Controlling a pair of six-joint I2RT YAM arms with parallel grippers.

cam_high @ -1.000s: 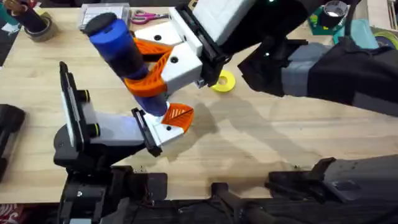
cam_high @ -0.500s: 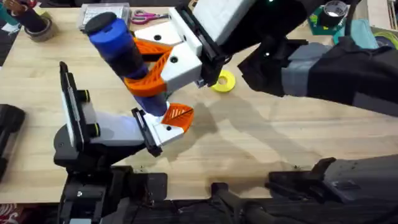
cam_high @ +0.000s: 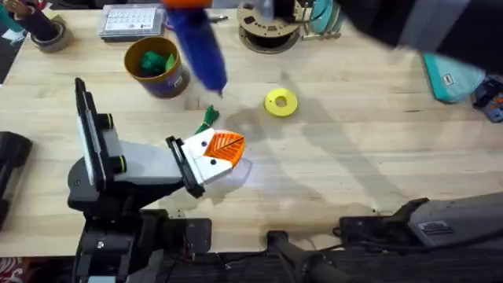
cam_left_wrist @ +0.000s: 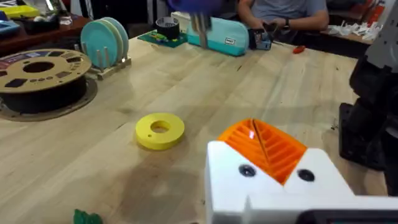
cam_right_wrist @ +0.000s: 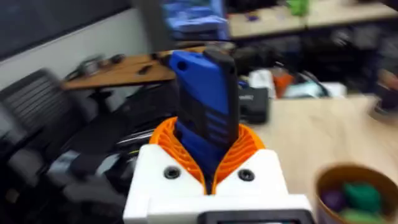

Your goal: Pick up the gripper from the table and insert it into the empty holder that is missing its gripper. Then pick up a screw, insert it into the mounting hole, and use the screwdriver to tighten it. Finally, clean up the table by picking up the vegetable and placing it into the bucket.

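Observation:
My left gripper (cam_high: 222, 149) rests low on the table near the front left, shut, its two white holders (cam_left_wrist: 273, 186) each carrying an orange ribbed gripper pad (cam_left_wrist: 267, 146). A dark screw head (cam_left_wrist: 247, 170) shows in each holder. The blue screwdriver (cam_high: 196, 39) hangs blurred above the far side, tip down, with my right gripper (cam_right_wrist: 208, 149) shut on it. Just behind the left gripper lies the dark green vegetable (cam_high: 208, 118). The bucket (cam_high: 179, 79) stands at the far left with bright green lumps inside.
A yellow disc (cam_high: 280, 102) lies mid-table. At the far edge are a brown spool (cam_high: 271, 20), a clear plastic parts case and a tape roll (cam_high: 43, 31). A teal pouch (cam_high: 456, 75) lies far right. My right arm (cam_high: 409, 23) is a dark blur overhead.
My right arm has lifted the screwdriver off the left gripper and swung it up toward the far edge, uncovering the bucket and vegetable. The left arm has not moved.

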